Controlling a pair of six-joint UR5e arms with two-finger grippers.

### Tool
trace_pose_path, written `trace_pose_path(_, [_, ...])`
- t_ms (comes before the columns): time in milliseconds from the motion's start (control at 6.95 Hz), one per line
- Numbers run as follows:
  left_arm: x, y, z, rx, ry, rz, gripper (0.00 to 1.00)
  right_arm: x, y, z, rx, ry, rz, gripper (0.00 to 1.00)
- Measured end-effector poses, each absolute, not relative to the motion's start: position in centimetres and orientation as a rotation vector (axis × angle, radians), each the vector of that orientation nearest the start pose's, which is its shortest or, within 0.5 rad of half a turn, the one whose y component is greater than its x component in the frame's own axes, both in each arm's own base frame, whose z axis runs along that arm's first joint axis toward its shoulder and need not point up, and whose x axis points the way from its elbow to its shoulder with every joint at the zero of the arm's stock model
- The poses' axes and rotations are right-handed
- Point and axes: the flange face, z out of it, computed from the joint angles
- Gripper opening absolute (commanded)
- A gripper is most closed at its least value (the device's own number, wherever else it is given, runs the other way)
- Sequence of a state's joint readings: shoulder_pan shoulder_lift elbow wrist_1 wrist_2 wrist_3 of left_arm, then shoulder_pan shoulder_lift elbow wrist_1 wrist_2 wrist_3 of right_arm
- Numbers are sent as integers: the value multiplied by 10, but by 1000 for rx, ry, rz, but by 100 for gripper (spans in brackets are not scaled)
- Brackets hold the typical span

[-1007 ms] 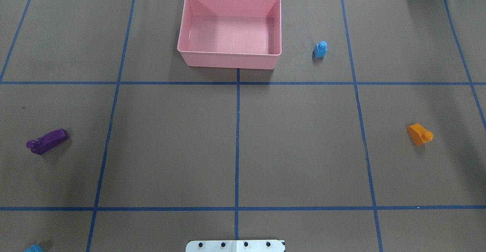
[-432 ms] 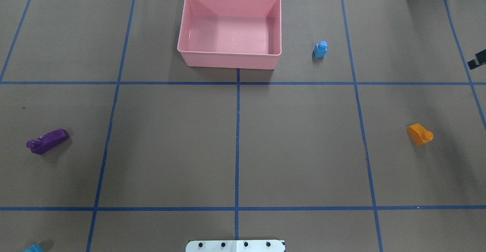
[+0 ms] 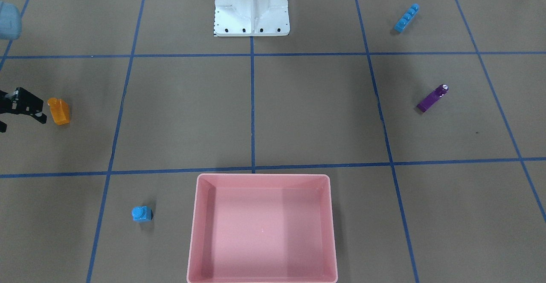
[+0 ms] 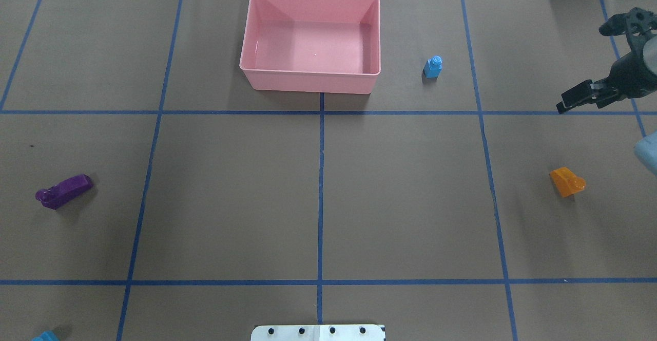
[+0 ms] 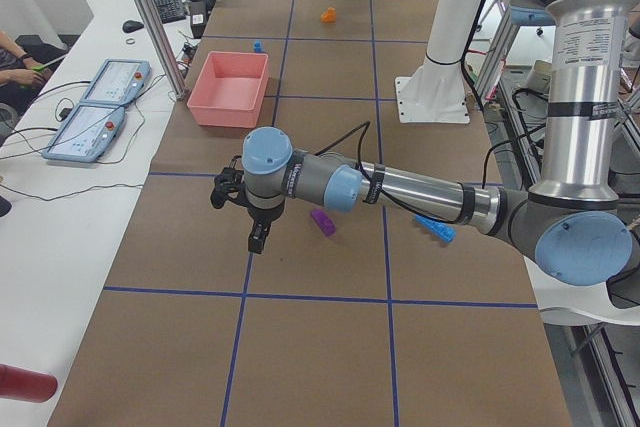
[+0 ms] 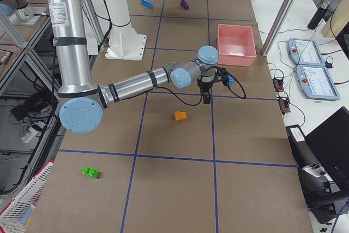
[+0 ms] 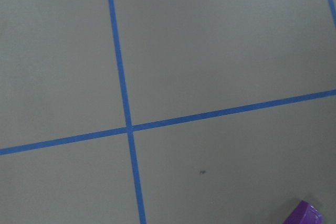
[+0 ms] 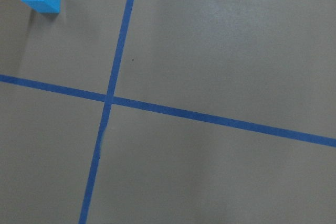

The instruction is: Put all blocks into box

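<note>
The pink box [image 4: 311, 82] stands empty at the far middle of the table. The tiny blue block [image 4: 433, 67] stands upright to its right. The orange block [image 4: 567, 182] lies at the right, the purple block [image 4: 64, 191] at the left, and the long blue block [image 3: 406, 18] near the robot's left. The green block [image 6: 91, 173] lies far out at the right end. My right gripper [image 4: 586, 66] is open and empty, hovering beyond the orange block. My left gripper [image 5: 243, 209] hovers near the purple block; it is open.
The white robot base [image 3: 251, 8] stands at the near middle edge. Blue tape lines [image 4: 321, 187] divide the brown table cover into squares. Tablets [image 5: 95, 107] and cables lie on the side bench beyond the table.
My right gripper has come in from the right edge of the overhead view and now hangs beyond the orange block. No block has moved.
</note>
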State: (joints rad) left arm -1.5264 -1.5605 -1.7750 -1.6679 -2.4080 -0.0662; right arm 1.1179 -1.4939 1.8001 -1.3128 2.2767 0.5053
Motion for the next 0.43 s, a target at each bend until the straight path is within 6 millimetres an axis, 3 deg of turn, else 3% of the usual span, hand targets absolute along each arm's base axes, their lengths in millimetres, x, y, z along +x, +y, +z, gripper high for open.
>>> trace_pose_path(432, [-31,-497,553,212,846,107,100,-209,-464,523,185,-816,-245,100])
